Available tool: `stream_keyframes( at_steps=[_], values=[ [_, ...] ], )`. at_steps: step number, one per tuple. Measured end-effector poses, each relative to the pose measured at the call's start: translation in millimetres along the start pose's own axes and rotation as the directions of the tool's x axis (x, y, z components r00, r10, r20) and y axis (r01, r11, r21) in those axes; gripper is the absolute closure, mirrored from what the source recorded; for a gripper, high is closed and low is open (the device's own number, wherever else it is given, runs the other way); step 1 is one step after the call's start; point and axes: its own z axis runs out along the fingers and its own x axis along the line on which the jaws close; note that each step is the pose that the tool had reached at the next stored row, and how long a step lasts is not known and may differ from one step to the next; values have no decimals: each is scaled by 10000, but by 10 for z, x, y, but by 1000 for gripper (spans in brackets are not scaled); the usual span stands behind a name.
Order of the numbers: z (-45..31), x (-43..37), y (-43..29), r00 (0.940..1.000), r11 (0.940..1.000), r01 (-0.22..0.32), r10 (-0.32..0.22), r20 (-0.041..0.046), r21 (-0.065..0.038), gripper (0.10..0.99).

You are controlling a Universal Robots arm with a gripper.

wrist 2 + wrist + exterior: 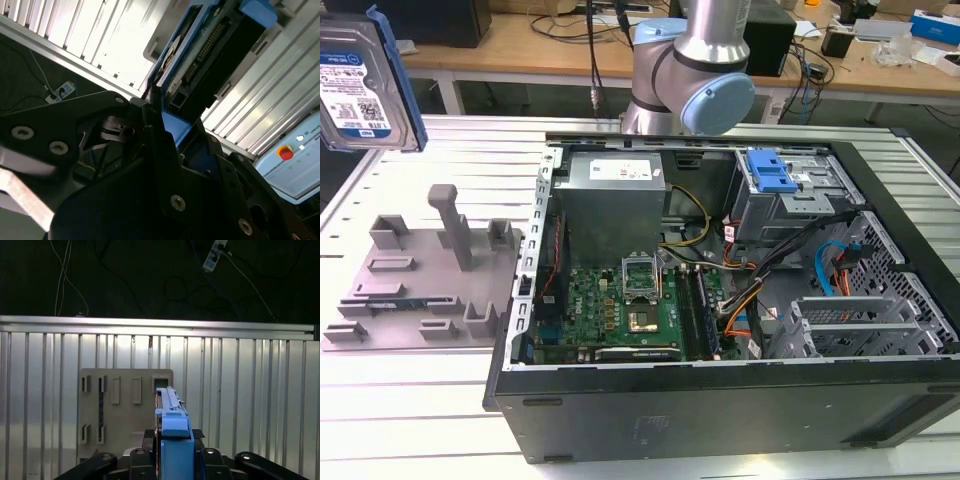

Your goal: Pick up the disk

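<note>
Disk (365, 85) sits high at the exterior view's upper left, lifted clear of the desk (410, 400), label side facing the camera, blue rail along its right edge. Tilted slightly. Nothing under it but air; the grey fixture plate (415, 290) lies well below on the slatted desk, its upright post (450, 225) standing free.

In both wrist views the pincer (172, 455) is clamped on the disk: black fingers (160, 145) press against the drive from either side, blue rail (174, 425) standing edge-on between them. In the second wrist view the disk's (210, 50) underside with its connector row runs away from the grip.

First wrist view looks straight down: fixture plate (125, 405) directly beneath the held disk, slots and recesses visible, desk slats all round.

To the exterior view's right of the plate, touching or just beside it, the open computer case (720, 300): green motherboard (620, 310) near left, power supply (615, 200) behind it, blue drive-bay bracket (768, 172) far right. Arm's elbow joint (695, 70) stands behind the case.
</note>
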Motion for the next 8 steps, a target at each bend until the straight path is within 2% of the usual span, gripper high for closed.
stream_keyframes(
  at_steps=[8],
  values=[
    [-2,0,0,10000,10000,0,0,-1,-1,714]
  ],
)
